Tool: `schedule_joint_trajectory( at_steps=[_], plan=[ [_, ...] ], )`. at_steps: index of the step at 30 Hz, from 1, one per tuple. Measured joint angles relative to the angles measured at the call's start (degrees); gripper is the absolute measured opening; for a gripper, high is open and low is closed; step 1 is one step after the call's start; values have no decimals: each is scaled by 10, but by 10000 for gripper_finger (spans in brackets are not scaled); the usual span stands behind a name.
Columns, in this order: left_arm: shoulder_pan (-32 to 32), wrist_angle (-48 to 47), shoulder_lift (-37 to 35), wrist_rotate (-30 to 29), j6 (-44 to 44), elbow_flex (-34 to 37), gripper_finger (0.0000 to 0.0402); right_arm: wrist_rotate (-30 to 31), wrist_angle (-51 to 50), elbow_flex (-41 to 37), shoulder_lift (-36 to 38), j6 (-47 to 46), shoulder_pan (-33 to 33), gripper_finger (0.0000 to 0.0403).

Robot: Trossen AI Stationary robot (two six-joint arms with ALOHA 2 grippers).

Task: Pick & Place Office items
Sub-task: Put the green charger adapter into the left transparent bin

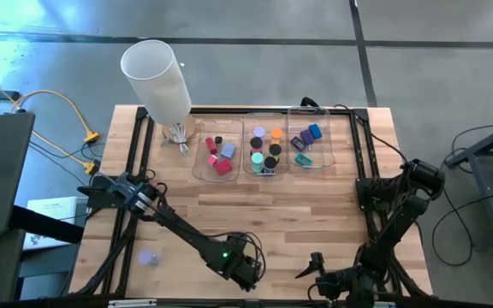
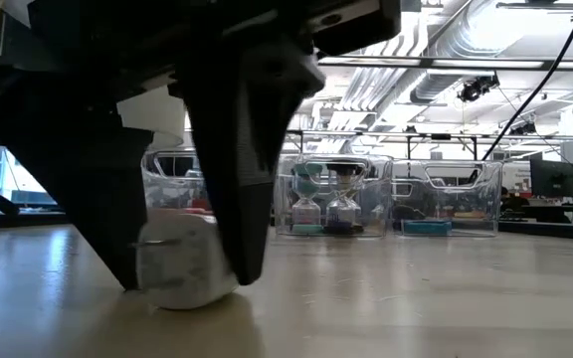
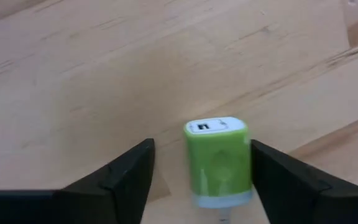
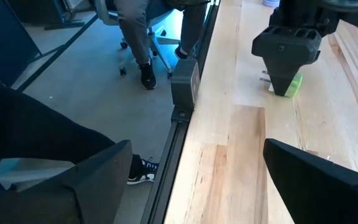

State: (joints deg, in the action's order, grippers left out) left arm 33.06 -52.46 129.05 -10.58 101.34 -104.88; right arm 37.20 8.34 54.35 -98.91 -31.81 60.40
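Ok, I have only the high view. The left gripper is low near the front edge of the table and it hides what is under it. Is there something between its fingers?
Observer: Yes. In the left wrist view a green piece sits between the fingers of the left gripper.
Operator: Is it gripped?
Observer: Not yet, I think. One finger is right at its side, but there is a clear gap to the other finger.
Operator: Is it lifted or on the table?
Observer: On the table. The low view shows the fingers down at the wood.
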Motion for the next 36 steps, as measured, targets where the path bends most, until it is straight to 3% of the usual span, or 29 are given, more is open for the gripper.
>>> schedule_joint_trajectory(
  at_steps=[8,13,20,27,36],
  plan=[
    [0,-7,0,5,-40,1,122,1,0,0,0,-1,0,352],
    [0,-18,-11,6,-91,2,123,1,0,0,0,-1,0,352],
    [-5,-63,-87,-51,-178,1,123,19,1,0,0,2,-7,352],
    [-38,-135,-196,-122,-263,0,123,19,2,0,0,17,-45,352],
    [-125,-284,-291,-133,-331,0,123,-9,1,0,0,61,-113,352]
  ],
)
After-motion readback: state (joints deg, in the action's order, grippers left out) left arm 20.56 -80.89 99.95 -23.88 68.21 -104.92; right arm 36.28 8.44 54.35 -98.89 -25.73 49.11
